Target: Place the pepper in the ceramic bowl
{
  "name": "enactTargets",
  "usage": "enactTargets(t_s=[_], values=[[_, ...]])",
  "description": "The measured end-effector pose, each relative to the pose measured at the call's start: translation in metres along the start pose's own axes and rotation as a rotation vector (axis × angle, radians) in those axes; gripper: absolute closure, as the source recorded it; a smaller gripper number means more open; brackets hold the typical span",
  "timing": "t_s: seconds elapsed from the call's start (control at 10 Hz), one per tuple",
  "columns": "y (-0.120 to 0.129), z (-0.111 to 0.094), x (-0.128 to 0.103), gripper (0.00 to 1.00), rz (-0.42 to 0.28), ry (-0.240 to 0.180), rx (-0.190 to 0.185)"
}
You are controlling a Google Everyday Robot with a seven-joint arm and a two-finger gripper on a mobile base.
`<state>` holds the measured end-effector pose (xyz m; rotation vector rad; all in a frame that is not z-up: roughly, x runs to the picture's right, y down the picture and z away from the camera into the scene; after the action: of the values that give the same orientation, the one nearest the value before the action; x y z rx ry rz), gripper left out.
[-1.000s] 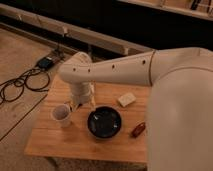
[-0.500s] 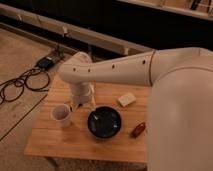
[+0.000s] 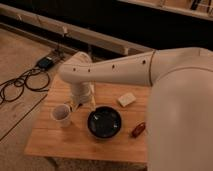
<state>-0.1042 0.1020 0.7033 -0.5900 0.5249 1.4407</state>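
Observation:
The pepper [image 3: 138,129], small, reddish-brown and glossy, lies on the wooden table [image 3: 75,145] at the right, just right of the ceramic bowl. The ceramic bowl [image 3: 104,122] is round, black and glossy and stands at the table's middle; nothing shows inside it. My gripper [image 3: 83,102] hangs from the white arm over the table's back left part, between the white cup and the bowl, a little behind both. It is well left of the pepper and nothing shows in it.
A white cup [image 3: 62,114] stands left of the bowl. A pale yellow block [image 3: 126,99] lies behind the bowl to the right. My big white arm covers the right side of the view. Black cables [image 3: 20,85] and a dark box [image 3: 46,62] lie on the floor at left.

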Motion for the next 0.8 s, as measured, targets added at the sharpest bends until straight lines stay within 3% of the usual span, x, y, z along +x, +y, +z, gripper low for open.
enactTargets(t_s=[0.2,0.8], values=[[-0.003,0.001,-0.001,0.35,0.010,-0.001,-0.005],[-0.139,0.030,-0.014,0.35,0.347,-0.044,-0.038]])
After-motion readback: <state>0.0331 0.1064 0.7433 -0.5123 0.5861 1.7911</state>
